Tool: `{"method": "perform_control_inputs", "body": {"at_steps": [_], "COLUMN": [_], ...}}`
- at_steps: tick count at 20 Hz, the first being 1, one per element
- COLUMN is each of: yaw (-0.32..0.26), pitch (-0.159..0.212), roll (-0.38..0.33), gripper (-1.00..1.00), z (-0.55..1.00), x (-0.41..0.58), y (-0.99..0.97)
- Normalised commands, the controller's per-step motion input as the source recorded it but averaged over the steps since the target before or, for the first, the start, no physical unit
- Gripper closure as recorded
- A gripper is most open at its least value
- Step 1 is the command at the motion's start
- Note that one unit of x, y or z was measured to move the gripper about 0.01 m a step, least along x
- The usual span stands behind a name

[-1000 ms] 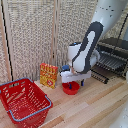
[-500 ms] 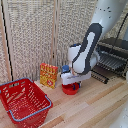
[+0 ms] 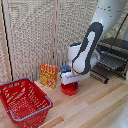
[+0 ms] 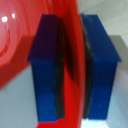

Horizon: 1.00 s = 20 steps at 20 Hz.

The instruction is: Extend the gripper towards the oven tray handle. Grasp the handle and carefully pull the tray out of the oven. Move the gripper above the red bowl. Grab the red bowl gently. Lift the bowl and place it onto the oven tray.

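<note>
Grab step in hand — hand [image 3: 69, 80] clamped on red bowl [image 3: 69, 89] rim, one fingertip [image 4: 47, 70] each side. Next: lift gently, carry right to tray [image 3: 111, 62] pulled from oven [image 3: 117, 47].

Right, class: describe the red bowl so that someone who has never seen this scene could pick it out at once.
Start at the toaster oven on the exterior view's right and follow the white arm down to its end effector. The red bowl sits directly beneath on the wooden table. It is small, round and glossy, unlike the large red mesh basket.
</note>
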Motion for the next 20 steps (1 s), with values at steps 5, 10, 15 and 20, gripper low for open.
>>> {"method": "perform_control_inputs", "body": {"at_steps": [5,10,15,20], "yaw": [-0.135,-0.122,-0.125,-0.098], "pitch": [0.095,0.071,0.04,0.062], "roll": [0.016,0.0,0.0,0.001], "gripper": [1.0,1.0,1.0,1.0], "z": [0.87,1.0,0.84,0.69], "x": [0.103,0.276,0.545,0.725], "y": [-0.01,0.01,-0.04,-0.4]}}
